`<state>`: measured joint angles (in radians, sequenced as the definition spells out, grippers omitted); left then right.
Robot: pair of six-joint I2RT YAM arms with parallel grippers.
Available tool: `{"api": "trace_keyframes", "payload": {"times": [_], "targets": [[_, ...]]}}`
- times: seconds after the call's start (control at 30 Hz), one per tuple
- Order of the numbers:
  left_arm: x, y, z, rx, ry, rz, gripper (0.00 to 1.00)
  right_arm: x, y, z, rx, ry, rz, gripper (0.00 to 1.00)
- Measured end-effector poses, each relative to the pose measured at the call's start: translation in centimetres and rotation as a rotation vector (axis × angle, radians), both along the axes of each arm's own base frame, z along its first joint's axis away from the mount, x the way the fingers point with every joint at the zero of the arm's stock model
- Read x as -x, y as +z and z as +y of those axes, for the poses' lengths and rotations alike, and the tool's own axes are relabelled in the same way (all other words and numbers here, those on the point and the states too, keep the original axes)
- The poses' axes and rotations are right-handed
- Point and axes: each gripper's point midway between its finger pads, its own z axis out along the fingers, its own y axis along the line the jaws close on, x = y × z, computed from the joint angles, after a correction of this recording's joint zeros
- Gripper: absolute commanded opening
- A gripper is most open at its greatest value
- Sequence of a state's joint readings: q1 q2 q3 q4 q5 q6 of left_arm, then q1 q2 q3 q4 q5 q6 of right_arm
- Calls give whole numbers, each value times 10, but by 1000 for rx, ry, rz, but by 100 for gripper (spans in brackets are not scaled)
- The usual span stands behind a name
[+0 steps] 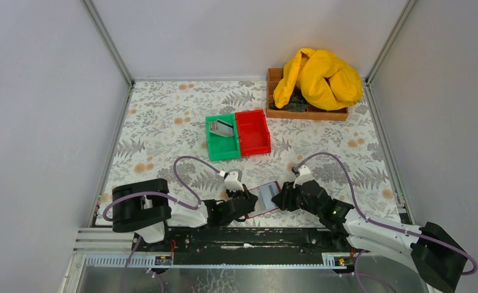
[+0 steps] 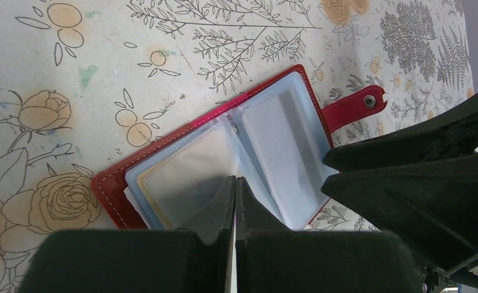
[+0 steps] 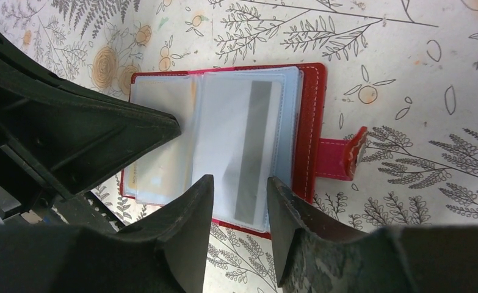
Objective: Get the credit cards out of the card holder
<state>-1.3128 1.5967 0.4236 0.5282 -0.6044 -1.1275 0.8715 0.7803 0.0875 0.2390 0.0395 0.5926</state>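
Behind the card holder [image 1: 268,196] stands a red bin [image 1: 253,132].

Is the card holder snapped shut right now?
No, the card holder lies spread open and its snap strap sticks out unfastened to one side.

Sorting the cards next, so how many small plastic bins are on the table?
2: a green bin and a red bin on its right, side by side mid-table. The yellow cloth far right could hide more.
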Motion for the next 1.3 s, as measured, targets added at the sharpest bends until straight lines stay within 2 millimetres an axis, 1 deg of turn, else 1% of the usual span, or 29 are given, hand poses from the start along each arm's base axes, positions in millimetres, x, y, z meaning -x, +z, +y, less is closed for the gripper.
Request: {"api": "trace_keyframes", "payload": {"times": [0.23,0.33,0.47,0.57,0.77,0.93,1.1,1.3], "targets": [[0,0,-2,9,0,3,0,1,-1,9,-26,21,20,45],[0,0,-2,10,0,5,0,3,2,11,-42,33,20,45],[0,0,-2,13,-2,10,0,1,12,13,-71,35,-7,45],[0,-1,-4,14,-5,13,0,2,15,11,-72,31,-16,45],[1,0,-4,14,-9,16,0,2,7,1,-29,2,-3,46],[3,1,3,6,-11,19,0,4,-3,-3,7,-4,23,46],[4,1,6,-2,-10,22,0,3,-7,-2,13,-3,31,47],[5,2,9,-14,-14,29,0,1,-6,1,8,-1,28,47]]}}
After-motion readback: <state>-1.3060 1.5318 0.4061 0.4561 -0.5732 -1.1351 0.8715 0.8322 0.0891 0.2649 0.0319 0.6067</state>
